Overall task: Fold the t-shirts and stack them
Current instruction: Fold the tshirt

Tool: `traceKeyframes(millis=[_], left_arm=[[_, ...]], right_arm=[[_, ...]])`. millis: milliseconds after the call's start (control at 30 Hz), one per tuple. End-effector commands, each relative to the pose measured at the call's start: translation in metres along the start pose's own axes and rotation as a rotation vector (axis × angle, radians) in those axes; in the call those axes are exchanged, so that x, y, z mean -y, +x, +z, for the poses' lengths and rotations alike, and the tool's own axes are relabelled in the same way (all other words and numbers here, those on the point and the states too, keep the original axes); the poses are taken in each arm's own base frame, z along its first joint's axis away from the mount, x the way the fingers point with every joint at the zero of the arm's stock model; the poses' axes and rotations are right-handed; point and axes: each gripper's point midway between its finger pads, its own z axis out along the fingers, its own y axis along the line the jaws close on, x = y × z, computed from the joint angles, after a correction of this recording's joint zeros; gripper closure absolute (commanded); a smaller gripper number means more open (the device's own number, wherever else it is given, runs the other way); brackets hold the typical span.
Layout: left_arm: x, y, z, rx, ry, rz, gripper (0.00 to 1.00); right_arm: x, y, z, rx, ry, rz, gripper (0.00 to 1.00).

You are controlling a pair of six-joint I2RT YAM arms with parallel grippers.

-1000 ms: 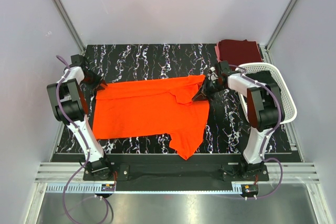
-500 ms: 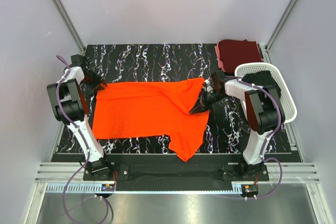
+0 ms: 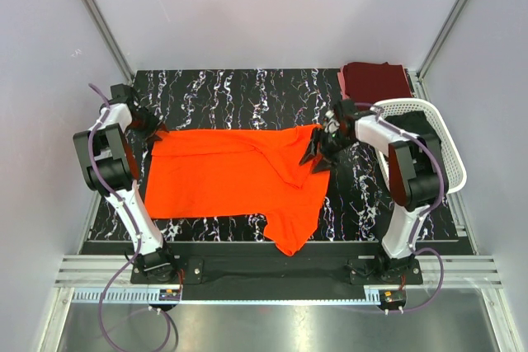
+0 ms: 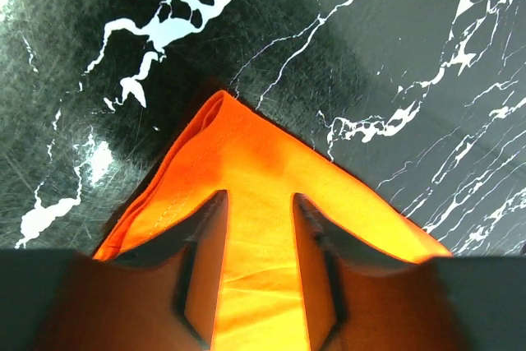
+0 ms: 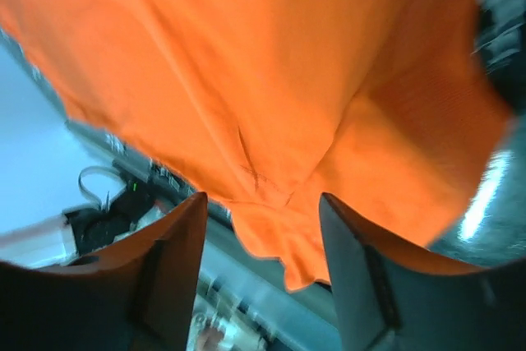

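T-shirt [image 3: 223, 183], orange cloth (rumpled)

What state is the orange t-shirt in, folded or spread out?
Mostly spread: the orange t-shirt lies flat across the table, with its far side folded over itself.

Bright even light; orange t-shirt [image 5: 246, 80] blurs in right wrist view.

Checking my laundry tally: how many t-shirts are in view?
2 clearly: the orange t-shirt spread across mid-table, and the maroon t-shirt folded at the far right corner. A dark shape in the white basket may be a third.
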Motion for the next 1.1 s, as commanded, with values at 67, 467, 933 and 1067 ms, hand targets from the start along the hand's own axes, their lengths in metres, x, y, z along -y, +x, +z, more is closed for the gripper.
traceKeyframes(millis=[67,467,933,1067], left_arm=[[0.022,-0.028,-0.022,0.105,0.057,0.109,0.50],[0.000,-0.017,-0.028,0.088,-0.058,0.103,0.43],[-0.034,0.085,-0.072,0.050,-0.132,0.118,0.50],[-0.040,0.119,-0.082,0.011,-0.107,0.122,0.50]], right_arm=[[0.005,-0.085,-0.059,0.302,0.122,-0.043,0.32],[-0.009,-0.126,-0.051,0.295,0.089,-0.041,0.46],[-0.030,0.076,-0.035,0.057,0.161,-0.474,0.41],[-0.004,0.116,-0.018,0.001,0.140,-0.389,0.40]])
